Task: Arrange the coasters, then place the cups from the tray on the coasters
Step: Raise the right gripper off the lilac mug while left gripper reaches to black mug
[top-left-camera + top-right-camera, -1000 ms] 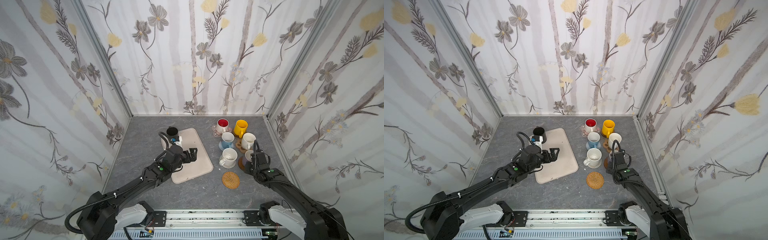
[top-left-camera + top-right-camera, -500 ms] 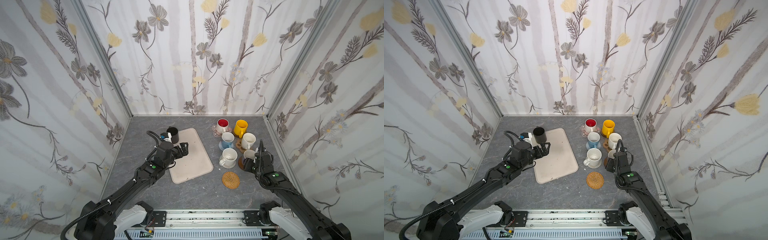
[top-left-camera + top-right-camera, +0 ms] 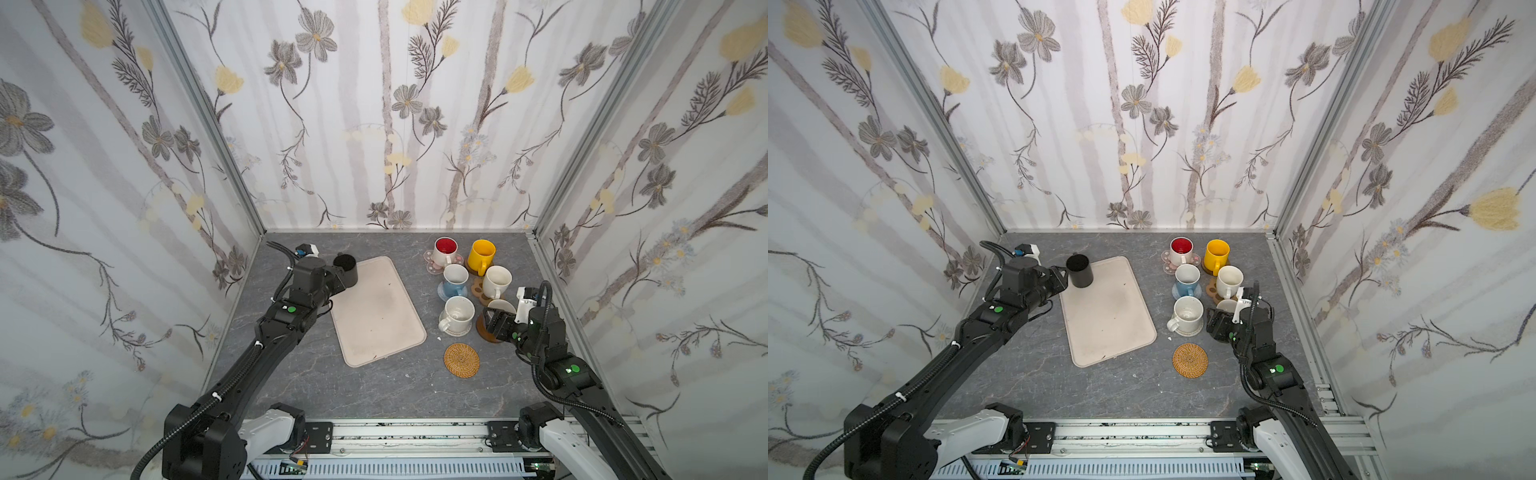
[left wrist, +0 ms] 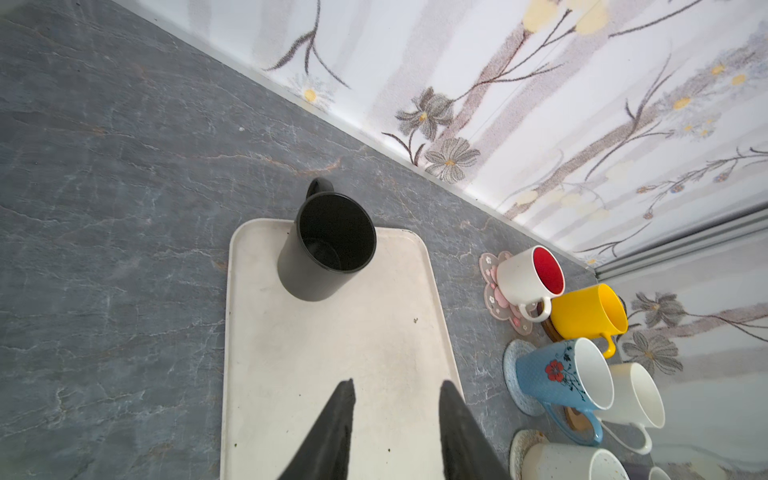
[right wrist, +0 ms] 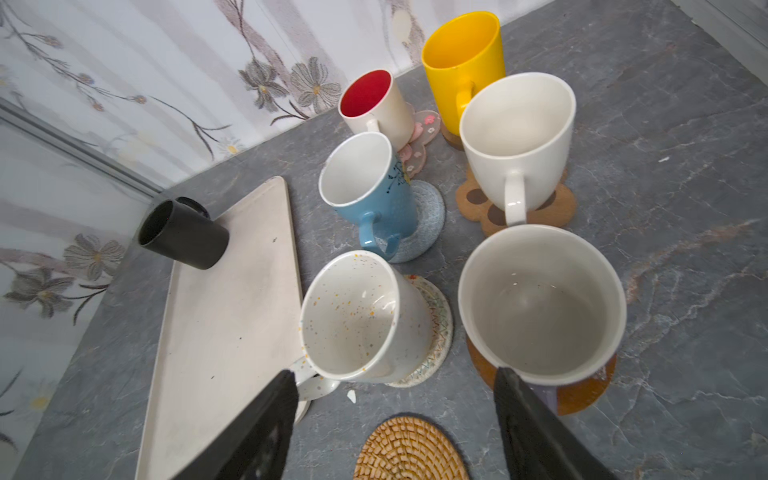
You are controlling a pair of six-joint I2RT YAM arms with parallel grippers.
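We see a plain matte black mug (image 4: 328, 245), straight-walled and dark inside. It is the only cup on the beige tray (image 4: 332, 374), and in both top views it stands at the tray's far left corner. The left fingers (image 4: 332, 428) stand apart with bare tray showing between them, and they grip nothing. The black mug lies ahead of their tips, clearly apart from them and roughly in line with the gap. It stands upright with its long axis vertical and its mouth up. Its handle is on the side away from the fingers, pointing toward the back wall and reaching out past the tray's rim over the grey tabletop (image 4: 104, 208). On the other side, the lavender mug (image 5: 540, 307) is wide-mouthed and pale inside, with only a strip of lavender showing on its outer wall. It stands upright on a brown disc coaster (image 5: 582, 395). The right fingers (image 5: 266, 424) are spread wide and hold nothing. One tip sits right at the mug's near wall, and we cannot tell whether it touches. The other tip is over by the handle of the speckled cream mug (image 5: 353, 324). The lavender mug's own handle is hidden from us. The tan rattan coaster (image 5: 409, 449) lies bare beneath the gap between those fingers.
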